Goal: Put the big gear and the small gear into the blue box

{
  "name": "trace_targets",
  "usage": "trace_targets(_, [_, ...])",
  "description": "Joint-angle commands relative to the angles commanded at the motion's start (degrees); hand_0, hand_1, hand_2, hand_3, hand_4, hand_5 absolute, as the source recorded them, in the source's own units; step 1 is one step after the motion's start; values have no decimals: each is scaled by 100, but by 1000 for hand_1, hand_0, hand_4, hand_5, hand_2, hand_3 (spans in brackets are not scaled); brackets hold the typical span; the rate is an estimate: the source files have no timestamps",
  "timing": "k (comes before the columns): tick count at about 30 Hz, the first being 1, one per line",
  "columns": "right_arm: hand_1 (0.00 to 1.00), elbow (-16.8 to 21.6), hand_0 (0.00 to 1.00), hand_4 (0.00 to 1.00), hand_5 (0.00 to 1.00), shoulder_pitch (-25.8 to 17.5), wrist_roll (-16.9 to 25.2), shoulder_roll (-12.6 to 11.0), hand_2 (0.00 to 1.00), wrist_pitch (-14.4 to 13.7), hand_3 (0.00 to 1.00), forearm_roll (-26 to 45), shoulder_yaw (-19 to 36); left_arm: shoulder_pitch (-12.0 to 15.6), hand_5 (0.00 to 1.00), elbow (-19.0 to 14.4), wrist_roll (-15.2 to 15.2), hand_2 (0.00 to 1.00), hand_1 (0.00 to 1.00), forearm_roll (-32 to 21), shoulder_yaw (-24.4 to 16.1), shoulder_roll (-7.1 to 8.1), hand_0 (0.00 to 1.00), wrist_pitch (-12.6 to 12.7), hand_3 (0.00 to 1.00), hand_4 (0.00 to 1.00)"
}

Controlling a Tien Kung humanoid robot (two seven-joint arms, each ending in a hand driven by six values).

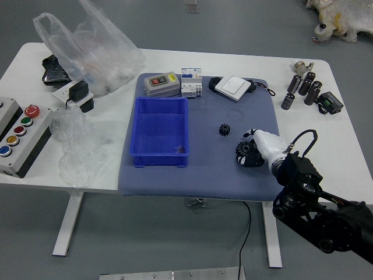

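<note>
1. Evidently the step in hand is picking up the big gear (244,148): it sits within the grasp of the robot's right hand (266,146), over the right part of the blue-grey mat (192,182).
2. That hand looks closed on the gear, its dark fingers curled about it, the white back of the hand turned up. How firm the hold is, and whether the gear is clear of the mat, I cannot tell from this angle. The left hand is out of view.
3. The small gear (225,129) lies loose on the mat, between the hand and the blue box (160,104), with nothing touching it.
4. The box stands upright and open-topped on the mat's left side. A small object (181,149) sits inside its near right corner; it is too small to name. Neither gear is in there, so both placements are yet to be done.
5. Next, I judge, the hand should lift enough to pass over the small gear and the box's wall, travel left, and let go above the box floor. Too low a path might knock the small gear or catch the rim.
6. After that, the small gear calls for a finer pinch, then the same trip.
</note>
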Motion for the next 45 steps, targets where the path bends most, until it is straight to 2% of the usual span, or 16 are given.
trace_targets(1, [496,-2,306,590,177,3,0,0,517,1,642,1,-6,0,273,0,0,516,522,-1,1,0,622,0,659,693])
trace_targets(2, [471,-4,300,630,45,5,0,0,421,2,517,1,-10,0,273,0,0,517,522,-2,1,0,622,0,660,693])
trace_targets(8, [471,-13,300,630,45,22,0,4,421,-10,517,-33,-38,7,273,0,2,517,522,-1,-4,4,622,0,660,693])
trace_targets(9, [468,-1,295,593,6,26,2,3,406,-27,446,-76,-34,9,273,0,1,517,522,0,-6,4,622,0,660,693])
trace_targets(15, [470,158,293,584,2,98,12,-24,406,-80,441,-367,77,19,274,0,5,516,522,12,-24,4,622,-1,659,693])
trace_targets(20, [470,295,293,584,2,409,61,32,406,-101,441,-486,121,26,274,0,46,516,522,66,-80,6,622,2,659,693])
trace_targets(21, [479,283,304,560,2,486,92,63,411,-116,441,-493,104,28,274,0,52,516,522,76,-90,6,622,3,659,693])
trace_targets(25, [479,105,304,560,2,828,379,274,411,-333,441,-388,-96,35,274,0,80,516,522,108,-119,4,622,4,659,693])
trace_targets(32, [497,-420,324,562,2,1424,1415,748,424,-932,441,366,-817,31,273,0,114,517,522,140,-146,-14,622,4,660,694])
trace_targets(33, [518,-477,390,546,2,1496,1552,802,458,-970,446,399,-899,32,274,0,119,517,522,146,-151,-14,622,4,660,694])
trace_targets(38, [518,-692,390,546,2,1891,2210,1052,458,-996,446,297,-1300,37,274,0,150,517,522,194,-181,-3,622,3,660,694])
trace_targets(39, [608,-723,521,534,2,1954,2282,1092,595,-955,479,237,-1366,36,275,0,154,516,522,202,-185,1,622,3,660,695])
trace_targets(44, [608,-912,521,534,2,2172,2289,1274,595,-501,479,-261,-1634,21,275,0,160,516,522,215,-178,10,622,0,660,695])
trace_targets(45, [720,-946,710,515,2,2188,2271,1292,693,-421,658,-352,-1654,18,275,0,161,516,522,218,-178,10,622,0,659,694])
